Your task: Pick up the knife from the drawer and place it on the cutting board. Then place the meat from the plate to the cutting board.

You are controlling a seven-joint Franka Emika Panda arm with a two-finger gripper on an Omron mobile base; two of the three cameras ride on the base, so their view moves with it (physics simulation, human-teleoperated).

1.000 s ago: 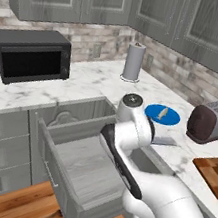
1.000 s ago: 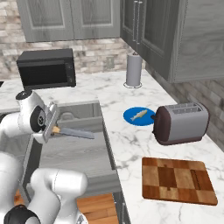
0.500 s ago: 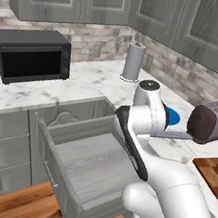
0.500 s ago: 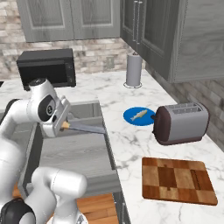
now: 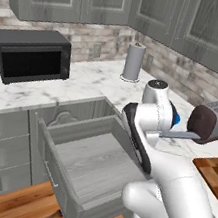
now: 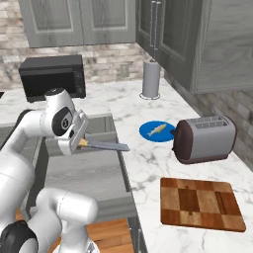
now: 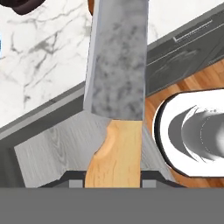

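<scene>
You have the gripper (image 6: 78, 143) clamped on the knife (image 6: 105, 145) by its wooden handle | knife in the air above the open drawer (image 6: 84, 173), blade toward the counter | cutting board (image 6: 200, 203) bare | meat (image 6: 157, 129) on the plate (image 6: 147, 133)

White glossy arm (image 6: 29, 128), rounded segments, dark grey joint rings, black base collar.
</scene>
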